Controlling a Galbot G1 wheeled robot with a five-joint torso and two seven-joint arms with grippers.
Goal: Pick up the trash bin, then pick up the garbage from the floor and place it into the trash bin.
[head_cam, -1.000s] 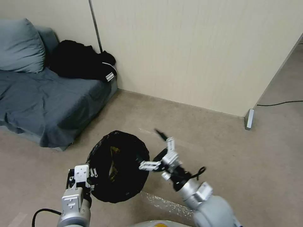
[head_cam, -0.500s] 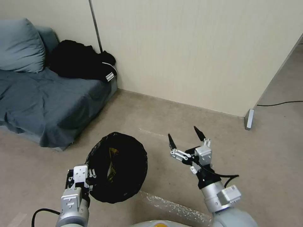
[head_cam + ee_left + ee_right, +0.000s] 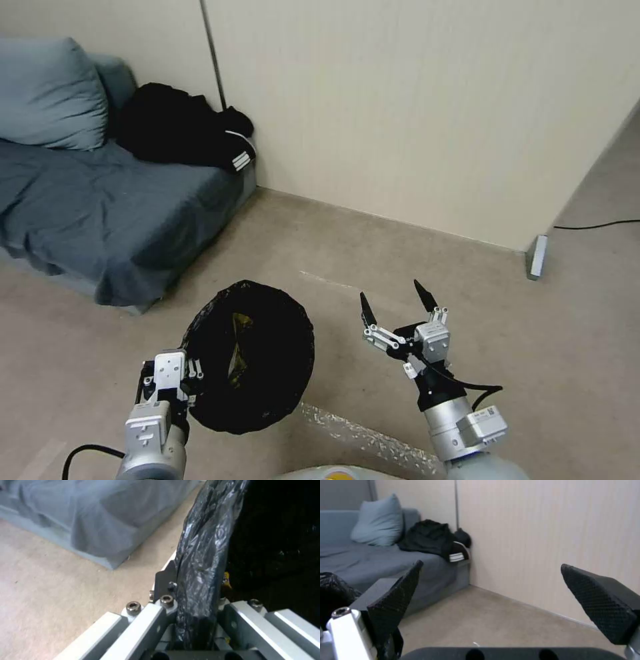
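The sofa (image 3: 100, 207) sits at far left; the left gripper (image 3: 175, 380) is clamped on the left rim of the bin (image 3: 250, 357), held off the floor, mouth tilted up toward the camera; the right gripper (image 3: 395, 308), beside it, points forward, spread wide and empty.

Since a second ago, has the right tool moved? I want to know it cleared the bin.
Yes. The right tool, open, was at the trash bin rim; now it stands apart on the bin's right, nearer the grey wall bracket.
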